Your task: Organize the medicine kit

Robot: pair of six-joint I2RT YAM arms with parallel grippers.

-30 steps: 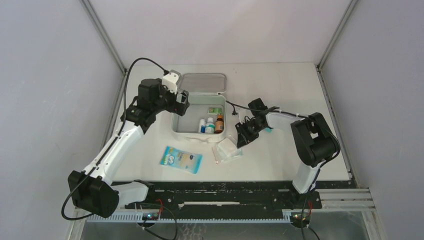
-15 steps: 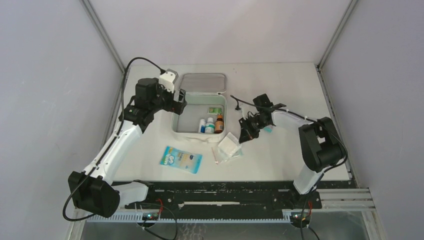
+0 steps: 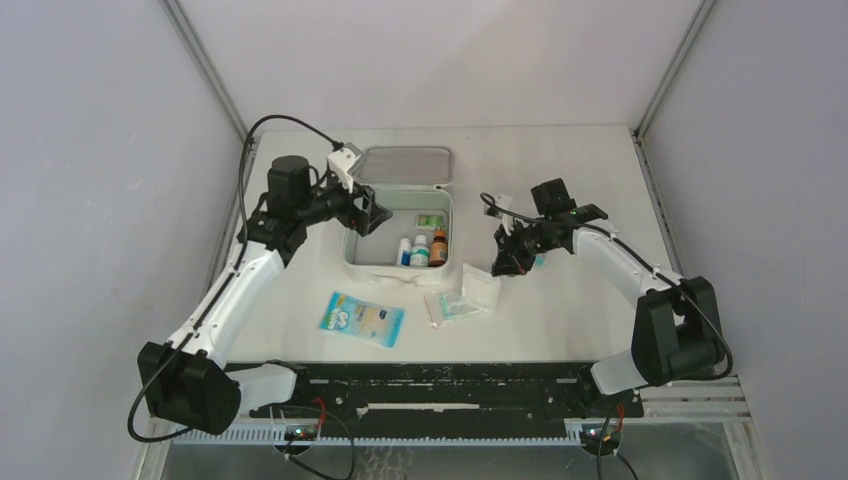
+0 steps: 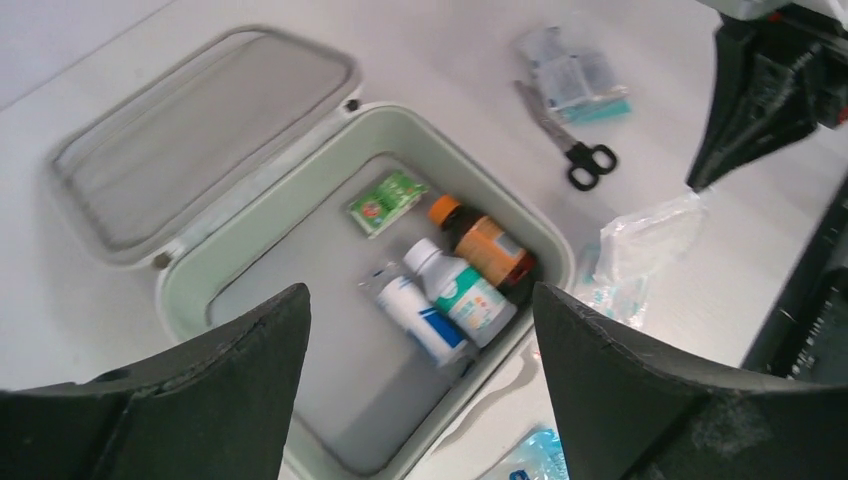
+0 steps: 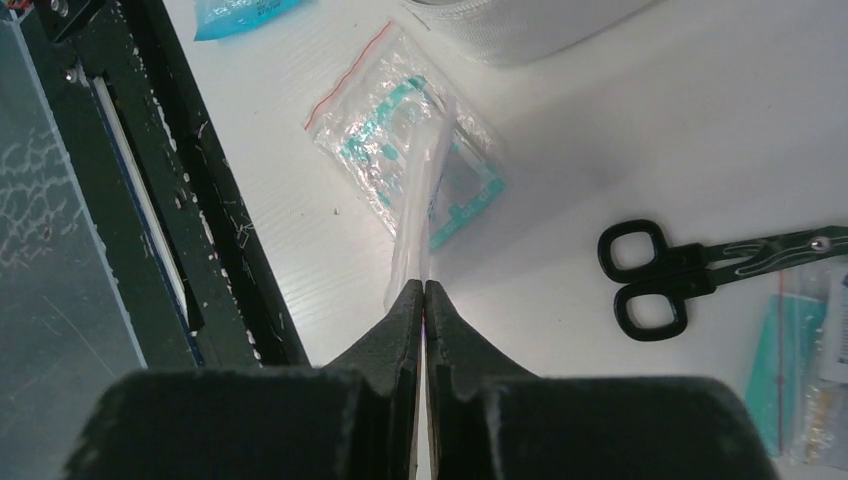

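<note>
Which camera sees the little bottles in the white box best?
The left wrist view. It looks at a slant into the open medicine kit, so the three bottles lie big and unblocked. The top external view shows them too, but tiny. The right wrist view shows none of them.

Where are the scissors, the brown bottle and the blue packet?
scissors [image 5: 690, 265]: right wrist view, on the black handles.
brown bottle [image 4: 488, 248]: left wrist view, on its label.
blue packet [image 3: 362, 319]: top view, on its middle.

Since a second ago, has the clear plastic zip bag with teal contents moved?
No: the clear plastic zip bag still lies in the same place on the table, near the white medicine kit.
</note>
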